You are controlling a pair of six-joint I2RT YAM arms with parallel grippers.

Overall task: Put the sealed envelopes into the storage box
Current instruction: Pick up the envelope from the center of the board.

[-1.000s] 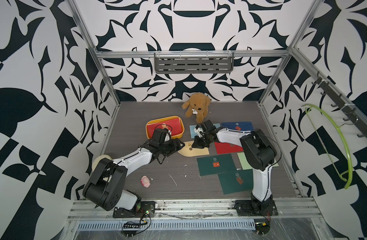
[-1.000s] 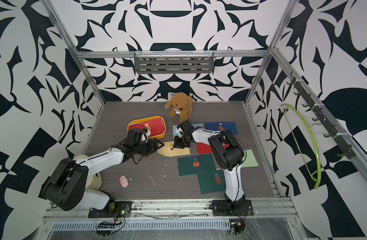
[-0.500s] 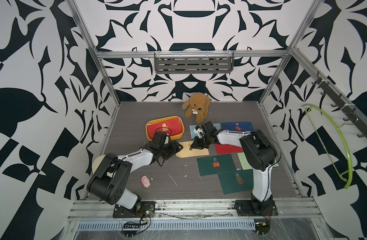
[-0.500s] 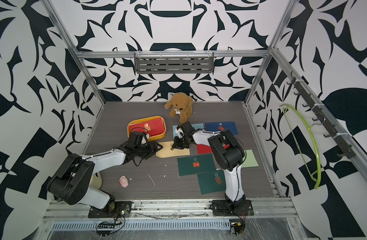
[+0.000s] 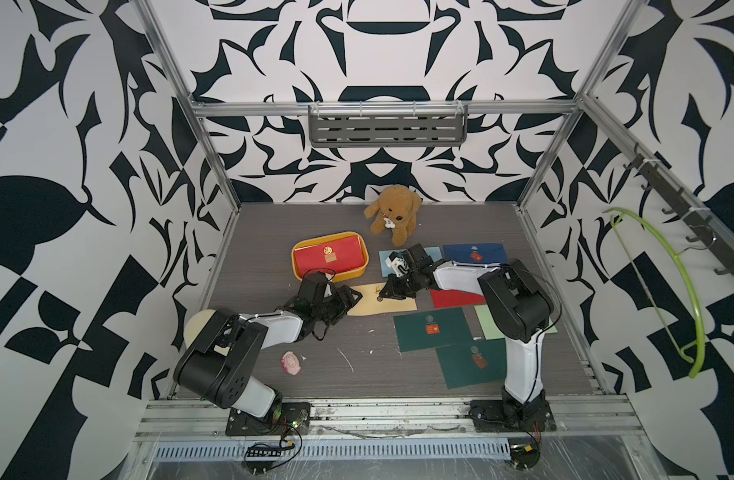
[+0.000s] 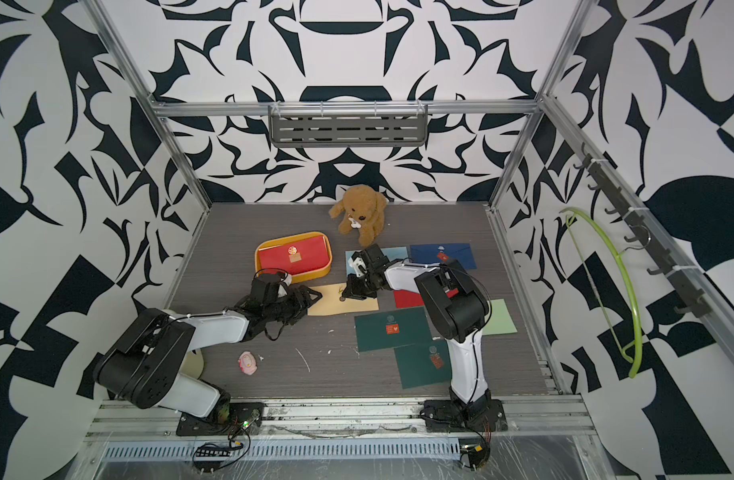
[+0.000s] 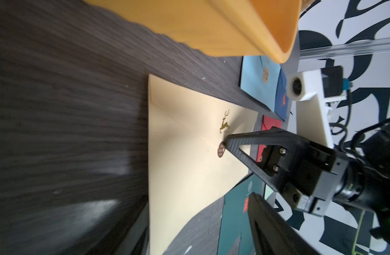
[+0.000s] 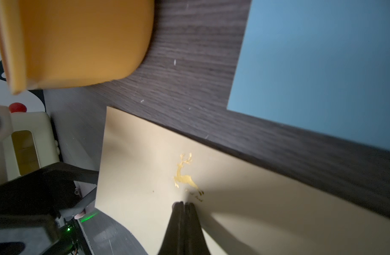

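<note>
A yellow envelope (image 5: pixel 381 303) with a gold deer lies flat in front of the storage box (image 5: pixel 332 275), a yellow tub holding a red envelope (image 5: pixel 330 258). My right gripper (image 8: pixel 184 204) is shut, its tips pressing down on the yellow envelope by the brown seal (image 7: pixel 221 149). My left gripper (image 5: pixel 352 297) is open at that envelope's left end, which lies between its jaws in the left wrist view. Light blue (image 5: pixel 433 252), navy (image 5: pixel 475 251), red (image 5: pixel 456 298), two dark green (image 5: pixel 431 328) (image 5: pixel 471 361) and pale green (image 5: pixel 487 322) envelopes lie to the right.
A brown teddy bear (image 5: pixel 392 214) sits at the back behind the box. A small pink toy (image 5: pixel 291 362) lies near the front left. A cream rounded box (image 5: pixel 199 328) is partly hidden under the left arm. A green hanger (image 5: pixel 656 291) hangs on the right wall.
My left gripper has come away from the box's front wall, down to the yellow envelope's left end. The right gripper has stayed shut on the same spot.
</note>
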